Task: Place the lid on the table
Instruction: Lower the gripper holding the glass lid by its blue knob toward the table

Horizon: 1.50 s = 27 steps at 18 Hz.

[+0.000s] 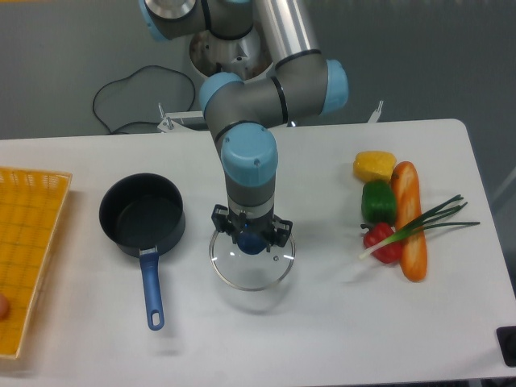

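**Lid being held over the middle of the table**

The lid (251, 260) is being gripped by its blue knob in the gripper (251, 239), near the middle of the white table (322, 322). The rim is not touching the tabletop. A saucepan (142, 216) is being shown just left of the lid, uncovered. A yellow basket (28, 242) is lying at the left edge, and vegetables (395, 214) are lying toward the right edge.
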Each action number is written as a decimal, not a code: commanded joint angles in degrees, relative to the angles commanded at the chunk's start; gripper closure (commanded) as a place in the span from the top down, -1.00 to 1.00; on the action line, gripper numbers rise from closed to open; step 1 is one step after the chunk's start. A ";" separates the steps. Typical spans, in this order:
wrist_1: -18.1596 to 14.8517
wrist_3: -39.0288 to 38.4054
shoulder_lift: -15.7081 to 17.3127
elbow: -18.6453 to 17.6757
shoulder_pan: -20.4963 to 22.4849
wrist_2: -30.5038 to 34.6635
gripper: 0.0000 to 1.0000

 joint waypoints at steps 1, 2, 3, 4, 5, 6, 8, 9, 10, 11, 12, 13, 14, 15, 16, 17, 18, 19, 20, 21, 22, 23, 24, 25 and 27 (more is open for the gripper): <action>0.00 -0.09 -0.53 0.35 0.00 0.00 0.18; 0.00 -0.17 -1.14 0.79 0.00 0.09 0.18; 0.00 -0.18 -1.76 1.32 -0.09 0.09 0.18; 0.00 -0.18 -2.37 2.02 -0.09 0.09 0.18; 0.00 -0.18 -2.73 2.20 -0.09 0.09 0.18; 0.00 -0.18 -3.08 2.29 -0.09 0.09 0.18; 0.61 -0.26 -3.87 2.29 -0.17 0.00 0.18; 1.40 -0.26 -3.96 2.20 -0.26 0.00 0.18; 1.76 -0.26 -4.31 2.29 -0.26 0.00 0.18; 2.19 -0.26 -4.57 2.37 -0.26 0.00 0.18; 3.07 -0.26 -4.92 2.46 -0.26 0.00 0.18; 4.03 -0.26 -5.28 2.46 -0.35 0.00 0.18; 4.74 -0.26 -5.63 2.46 -0.44 0.00 0.18; 5.36 -0.26 -5.89 2.72 -0.44 0.00 0.18; 5.54 -0.26 -6.15 2.99 -0.44 0.00 0.18; 5.63 -0.26 -6.51 3.25 -0.44 0.00 0.18; 5.71 -0.26 -6.77 3.60 -0.44 0.09 0.18; 5.71 -0.26 -6.95 3.78 -0.44 0.00 0.18; 5.71 -0.26 -7.04 3.87 -0.53 0.00 0.18; 5.71 -0.26 -7.30 3.96 -0.53 0.00 0.18; 5.71 -0.26 -7.39 3.96 -0.53 0.09 0.18; 5.89 -0.35 -7.65 4.04 -0.53 0.09 0.19; 5.89 -0.35 -7.74 4.22 -0.61 0.09 0.19; 5.89 -0.35 -7.83 4.22 -0.62 0.09 0.19; 5.89 -0.35 -8.18 4.22 -0.70 0.09 0.19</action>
